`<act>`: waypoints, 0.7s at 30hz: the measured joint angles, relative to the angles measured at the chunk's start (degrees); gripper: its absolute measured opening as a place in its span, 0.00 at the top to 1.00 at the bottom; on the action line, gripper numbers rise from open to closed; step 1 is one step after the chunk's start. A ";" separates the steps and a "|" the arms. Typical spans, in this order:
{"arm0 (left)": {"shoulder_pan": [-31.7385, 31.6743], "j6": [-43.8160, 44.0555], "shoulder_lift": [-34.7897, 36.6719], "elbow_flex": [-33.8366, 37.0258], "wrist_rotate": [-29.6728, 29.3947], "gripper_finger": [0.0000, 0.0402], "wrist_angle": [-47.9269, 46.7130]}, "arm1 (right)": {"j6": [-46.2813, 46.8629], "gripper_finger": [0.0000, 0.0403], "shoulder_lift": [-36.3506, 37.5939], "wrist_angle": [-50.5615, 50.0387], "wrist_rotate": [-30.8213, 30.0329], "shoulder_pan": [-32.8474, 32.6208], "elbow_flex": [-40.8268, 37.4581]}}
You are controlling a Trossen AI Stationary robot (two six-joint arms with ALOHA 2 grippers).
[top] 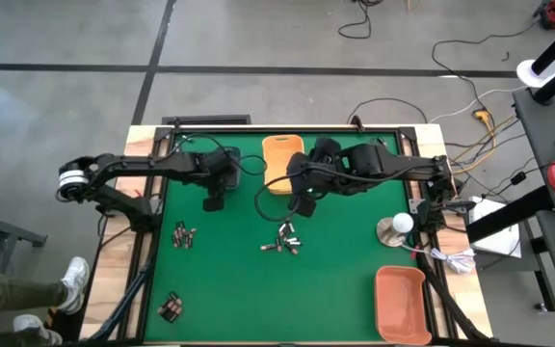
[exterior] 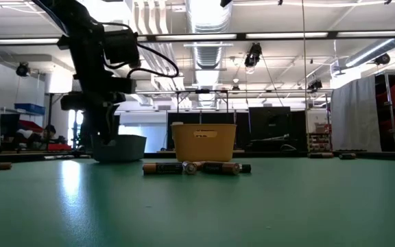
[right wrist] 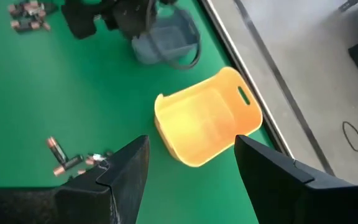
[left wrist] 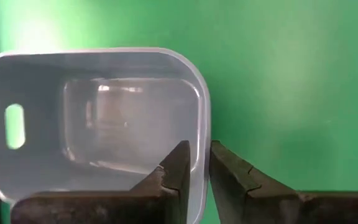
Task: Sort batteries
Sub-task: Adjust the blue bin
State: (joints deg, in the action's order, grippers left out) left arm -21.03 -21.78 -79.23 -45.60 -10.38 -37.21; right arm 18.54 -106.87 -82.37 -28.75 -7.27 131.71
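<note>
Left gripper (left wrist: 194, 171) hangs right over the near rim of the translucent grey-blue plastic bin (left wrist: 73, 118), its two dark fingers drawn close with only a thin slit between them and the bin's rim wall standing in that slit; the bin's visible floor looks bare, though glare hides part of it. Right gripper (right wrist: 191, 165) hovers over the green felt table (top: 229, 289) with its jaws spread wide and empty, looking down past the yellow-orange plastic bin with a handle slot (right wrist: 207, 124). Now the batteries: a loose cluster of small dark and silvery cells (top: 284, 241) lies mid-table just below the right gripper, a second little bunch (top: 183, 234) sits toward the left side, and a third (top: 171, 306) lies near the front-left corner, all on the felt and none in a bin that I can make out. An orange plastic tray (top: 400, 301) waits at the front right, well apart from everything. Risks from here: those centre cells lie touching and crossed, so wide jaws coming down could nudge one and send it rolling, or pinch two at once and mix the sort. The left fingers are astride the grey-blue wall, so a small drift could clip the rim and shove or tip the light bin. Both arms crowd the back of the table, so a reach across could bring them together.
</note>
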 joint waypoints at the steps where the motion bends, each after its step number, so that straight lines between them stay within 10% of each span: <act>1: -0.29 0.00 0.19 -0.02 -0.26 0.87 -0.06 | 0.02 0.43 0.00 -0.03 0.00 -0.02 -1.20; 11: -0.49 2.17 1.71 -0.50 -0.55 0.65 -0.35 | -3.34 0.43 -0.04 8.55 0.91 0.52 -18.07; 21: -0.41 10.27 13.68 -4.91 3.62 0.47 -7.24 | -18.47 0.43 -0.06 28.72 14.29 9.83 -28.60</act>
State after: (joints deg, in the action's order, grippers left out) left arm -21.43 -11.51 -65.55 -50.52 -6.76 -44.45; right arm 0.07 -106.94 -53.65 -14.46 2.57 103.11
